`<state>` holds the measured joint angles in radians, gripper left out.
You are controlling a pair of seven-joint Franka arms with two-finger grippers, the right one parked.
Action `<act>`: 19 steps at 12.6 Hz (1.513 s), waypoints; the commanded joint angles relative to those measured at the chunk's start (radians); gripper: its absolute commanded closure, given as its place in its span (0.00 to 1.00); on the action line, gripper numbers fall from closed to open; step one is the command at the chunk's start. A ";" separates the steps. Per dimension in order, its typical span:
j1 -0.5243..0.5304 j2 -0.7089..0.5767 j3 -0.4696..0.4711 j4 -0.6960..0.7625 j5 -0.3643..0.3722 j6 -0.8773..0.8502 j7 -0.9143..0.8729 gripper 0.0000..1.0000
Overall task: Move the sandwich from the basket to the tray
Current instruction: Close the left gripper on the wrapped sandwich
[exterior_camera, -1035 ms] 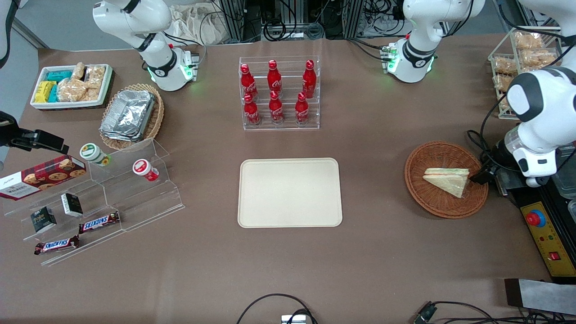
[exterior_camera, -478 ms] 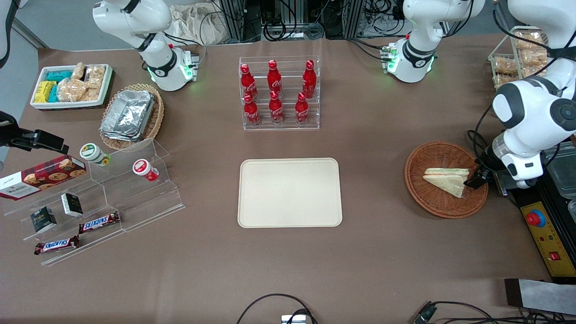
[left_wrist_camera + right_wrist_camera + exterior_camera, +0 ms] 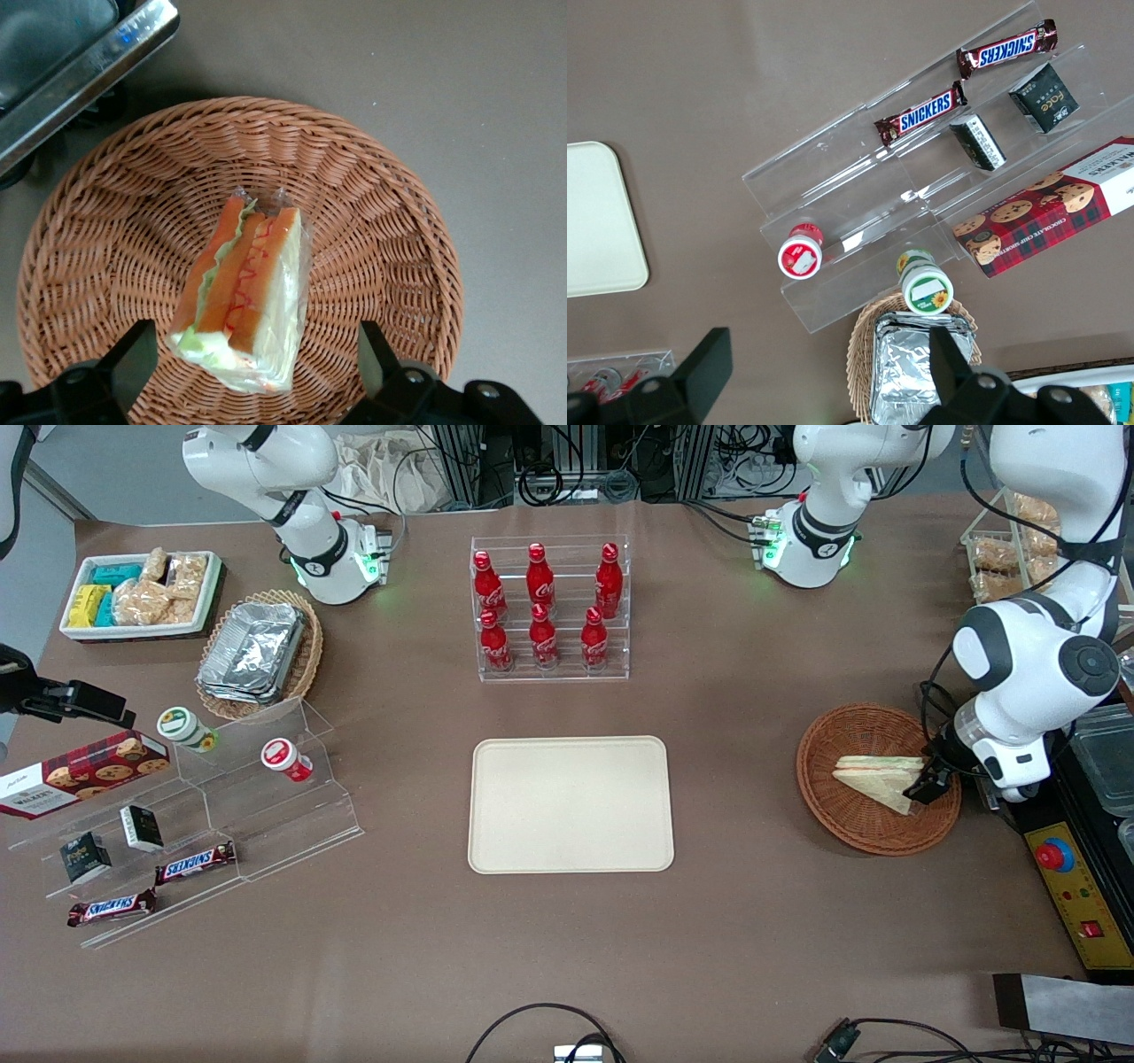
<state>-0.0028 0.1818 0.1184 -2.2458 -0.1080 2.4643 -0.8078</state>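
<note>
Reddish-brown wicker spreads under me: the basket (image 3: 372, 204) sits right below my gripper (image 3: 257, 376), which hovers over its rim at the working arm's end of the table. My two fingers (image 3: 133, 354) are spread wide apart, holding nothing, with the sandwich (image 3: 241, 292) lying in the basket between them and a little ahead of the tips, not touched by either. It lies wrapped in clear film, its orange, green and white filling edge turned up toward me. From the front, my gripper (image 3: 930, 784) is at the sandwich's (image 3: 877, 779) blunt end. Well away from my fingers, toward the table's middle, rests the cream tray (image 3: 570, 804), bare.
</note>
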 commanded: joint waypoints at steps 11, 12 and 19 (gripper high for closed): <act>-0.009 0.056 -0.003 -0.041 -0.072 0.126 -0.014 0.00; -0.011 0.061 -0.003 -0.041 -0.073 0.131 -0.014 0.00; -0.016 0.068 -0.008 -0.041 -0.072 0.134 -0.013 0.65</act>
<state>-0.0083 0.2520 0.1107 -2.2750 -0.1635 2.5695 -0.8110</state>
